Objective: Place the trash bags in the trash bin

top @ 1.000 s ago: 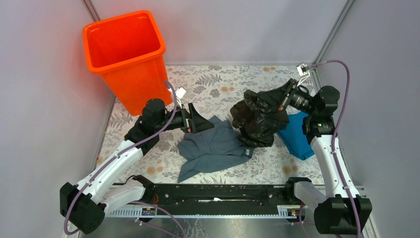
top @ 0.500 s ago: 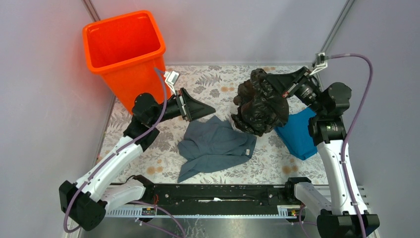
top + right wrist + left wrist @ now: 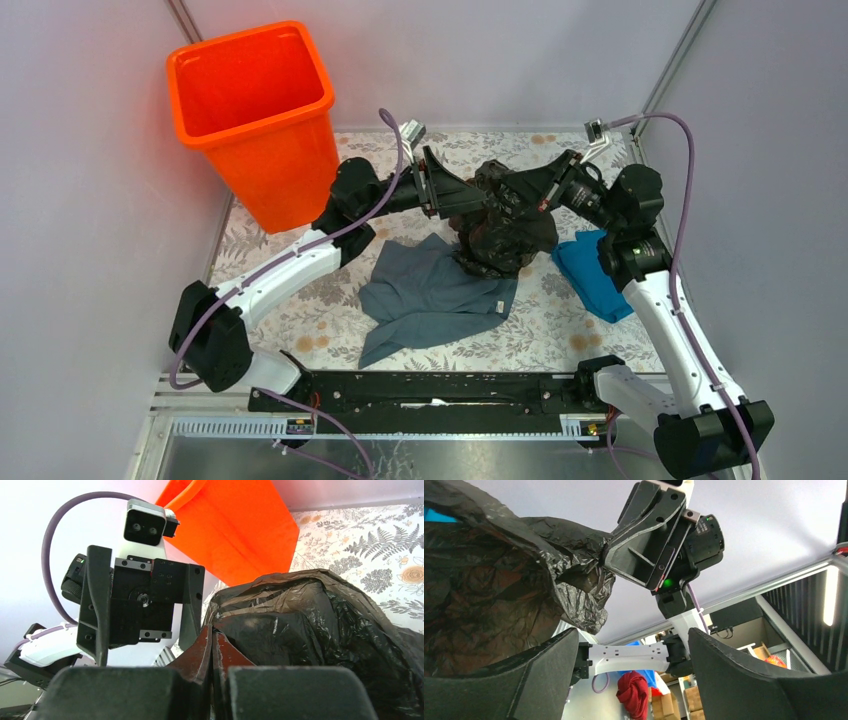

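Note:
The black trash bag hangs crumpled above the middle of the table, its lower end near the grey cloth. My right gripper is shut on the bag's top edge; in the right wrist view its jaws pinch the plastic. My left gripper is open, its tips against the bag's left side. In the left wrist view the bag lies by the left finger, with nothing between the jaws. The orange trash bin stands upright at the far left, and also shows in the right wrist view.
A grey cloth lies spread on the floral table mat under the bag. A blue folded cloth lies at the right by my right arm. Grey walls close in the left, back and right.
My left arm has swung right and up from beside the grey cloth to the bag's left side. My right gripper has carried the bag a little left.

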You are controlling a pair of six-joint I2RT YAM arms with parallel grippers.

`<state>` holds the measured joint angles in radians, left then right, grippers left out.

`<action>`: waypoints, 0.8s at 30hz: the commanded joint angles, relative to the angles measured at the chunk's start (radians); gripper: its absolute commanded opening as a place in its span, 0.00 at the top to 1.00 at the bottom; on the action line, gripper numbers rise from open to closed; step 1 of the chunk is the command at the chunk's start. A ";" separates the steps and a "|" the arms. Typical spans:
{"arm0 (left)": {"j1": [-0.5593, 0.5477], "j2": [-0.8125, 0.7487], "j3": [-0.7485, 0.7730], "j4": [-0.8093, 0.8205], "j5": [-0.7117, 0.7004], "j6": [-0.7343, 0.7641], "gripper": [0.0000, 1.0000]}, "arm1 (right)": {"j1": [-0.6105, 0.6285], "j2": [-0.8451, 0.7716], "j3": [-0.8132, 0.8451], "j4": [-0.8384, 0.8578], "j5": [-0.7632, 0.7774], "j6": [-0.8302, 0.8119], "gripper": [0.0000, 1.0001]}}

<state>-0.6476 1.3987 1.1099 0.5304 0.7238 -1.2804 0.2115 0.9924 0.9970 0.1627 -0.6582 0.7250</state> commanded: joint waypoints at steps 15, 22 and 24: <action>-0.033 0.045 0.026 -0.022 -0.106 0.065 0.46 | 0.037 -0.061 -0.063 0.057 0.008 0.015 1.00; -0.034 -0.069 -0.083 -0.073 -0.181 0.111 0.30 | 0.037 -0.080 -0.036 0.004 0.011 -0.016 1.00; -0.033 -0.077 -0.102 -0.056 -0.197 0.106 0.27 | 0.037 -0.076 -0.035 0.011 0.001 -0.009 1.00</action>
<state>-0.6800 1.3914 1.0348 0.4412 0.5869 -1.2072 0.2398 0.9276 0.9249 0.1627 -0.6464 0.7284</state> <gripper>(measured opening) 0.711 0.011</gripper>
